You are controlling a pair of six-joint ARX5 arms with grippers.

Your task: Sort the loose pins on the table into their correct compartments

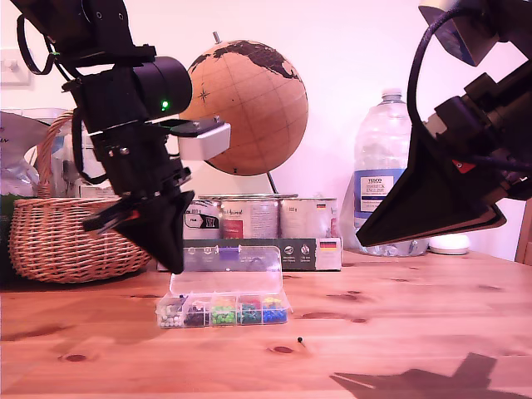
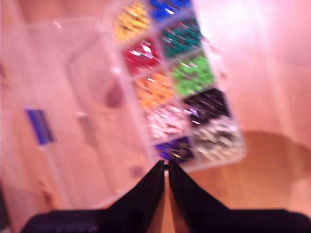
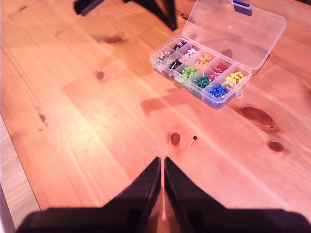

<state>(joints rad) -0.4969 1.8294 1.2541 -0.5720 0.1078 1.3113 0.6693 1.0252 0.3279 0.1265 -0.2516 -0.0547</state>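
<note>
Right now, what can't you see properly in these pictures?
- My first gripper: the first wrist view is blurred, so whether a pin sits between its jaws is unclear.
- The loose pin: a mere dot in the exterior view; its head looks dark, exact colour uncertain.
- The back row of the compartments: hidden behind the front row in the exterior view.
- My second gripper: its arm is cut off by the exterior view's right edge.
</note>
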